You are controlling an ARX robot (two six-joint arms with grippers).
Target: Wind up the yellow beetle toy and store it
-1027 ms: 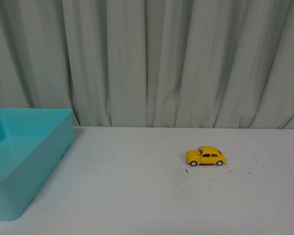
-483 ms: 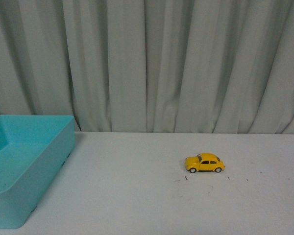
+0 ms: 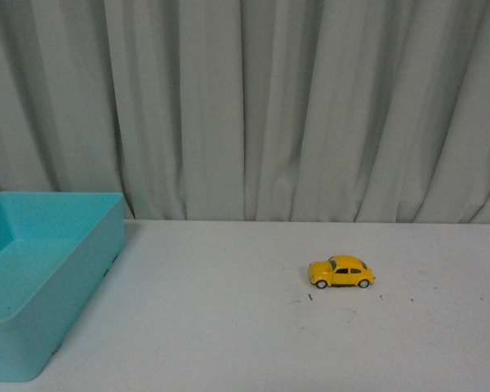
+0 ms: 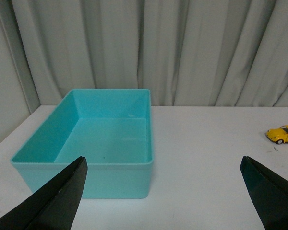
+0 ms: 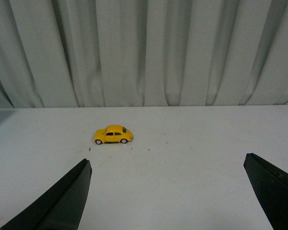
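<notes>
We see the yellow beetle toy [image 3: 341, 272] standing upright on its wheels on the white tabletop [image 3: 229, 343], side-on to the front camera and a little right of centre. Nothing touches it. A few small dark specks [image 3: 310, 296] lie on the surface just in front of it and off to its right.

Well apart from the toy, at the left edge of the tabletop, sits a teal bin [image 3: 82, 278], rectangular and open-topped, with part of it cut off by the edge of the front view. Behind both hangs a pale pleated curtain [image 3: 245, 106] that closes off the whole back of the scene.

Neither arm shows in the front view. In the left wrist view we find the left end effector [image 4: 162, 160] spread wide, its two dark fingers [image 4: 57, 201] far apart with the bin's near wall showing between them; the toy appears small at the far side of that picture, well away from this end effector. In the right wrist view the right end effector [image 5: 167, 159] is likewise spread wide, its fingers [image 5: 62, 201] holding nothing, and the toy sits on the tabletop beyond the gap between them, nearer one finger than the other, well short of contact.
</notes>
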